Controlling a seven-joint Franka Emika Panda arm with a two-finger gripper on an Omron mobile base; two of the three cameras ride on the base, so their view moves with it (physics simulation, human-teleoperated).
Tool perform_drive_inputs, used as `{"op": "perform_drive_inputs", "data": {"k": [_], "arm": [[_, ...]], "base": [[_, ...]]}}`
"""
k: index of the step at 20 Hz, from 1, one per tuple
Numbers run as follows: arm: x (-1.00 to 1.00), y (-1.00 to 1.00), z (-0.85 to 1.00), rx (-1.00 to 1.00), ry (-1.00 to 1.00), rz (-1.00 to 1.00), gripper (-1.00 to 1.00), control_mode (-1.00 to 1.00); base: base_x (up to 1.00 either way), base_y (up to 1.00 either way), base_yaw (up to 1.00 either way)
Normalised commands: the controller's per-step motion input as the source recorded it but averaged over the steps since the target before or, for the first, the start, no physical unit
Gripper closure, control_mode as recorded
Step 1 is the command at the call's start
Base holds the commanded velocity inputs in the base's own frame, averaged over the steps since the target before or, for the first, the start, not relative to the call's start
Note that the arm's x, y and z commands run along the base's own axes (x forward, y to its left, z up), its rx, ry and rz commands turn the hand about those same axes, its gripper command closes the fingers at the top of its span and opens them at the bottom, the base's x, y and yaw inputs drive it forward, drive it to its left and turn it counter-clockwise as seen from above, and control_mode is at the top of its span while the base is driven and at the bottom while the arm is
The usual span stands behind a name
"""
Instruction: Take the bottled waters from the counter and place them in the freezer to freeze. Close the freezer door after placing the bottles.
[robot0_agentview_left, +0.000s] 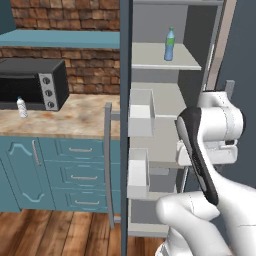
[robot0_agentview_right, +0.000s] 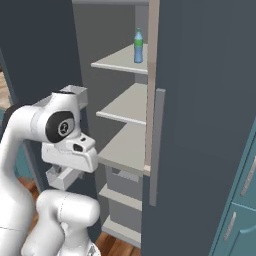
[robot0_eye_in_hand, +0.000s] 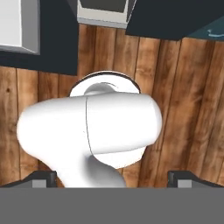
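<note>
The freezer (robot0_agentview_left: 170, 107) stands open, and its door (robot0_agentview_left: 125, 60) is swung out edge-on with pale bins (robot0_agentview_left: 140, 112) on its inner face. The translucent blue bottle (robot0_agentview_left: 170, 44) (robot0_agentview_right: 138, 46) stands upright on an upper freezer shelf. The clear-whitish bottle (robot0_agentview_left: 21, 107) stands on the counter (robot0_agentview_left: 75, 122) in front of the black toaster oven. My gripper (robot0_eye_in_hand: 112, 178) (robot0_agentview_right: 62, 176) hangs in front of the freezer opening at mid height and points down at the floor. It is open, with nothing between its fingertips (robot0_eye_in_hand: 43, 177).
A black toaster oven (robot0_agentview_left: 35, 85) sits at the back left of the counter. Teal drawers (robot0_agentview_left: 82, 175) lie below it. The freezer door's long grey handle (robot0_agentview_left: 107, 160) juts toward the counter. A closed dark door with a grey handle (robot0_agentview_right: 157, 145) flanks the shelves on the right.
</note>
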Motion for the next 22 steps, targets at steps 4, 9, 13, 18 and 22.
{"op": "perform_drive_inputs", "data": {"k": [4, 9, 13, 18, 22], "arm": [[0.00, 0.09, -0.01, 0.00, -0.14, 0.02, -1.00, -1.00], [0.01, 0.02, -0.08, 0.00, -0.02, 0.00, -1.00, -1.00], [0.00, 0.00, -0.02, 0.00, 0.00, 0.00, -1.00, -1.00], [0.00, 0.00, 0.00, 0.00, 0.00, 0.00, -1.00, -1.00], [-0.04, 0.00, 0.00, 0.00, 0.00, 0.00, -1.00, 1.00]], "base": [[0.00, 0.00, 0.00], [0.00, 0.00, 0.00], [0.00, 0.00, 0.00], [0.00, 0.00, 0.00], [-0.11, 0.00, 0.00]]}}
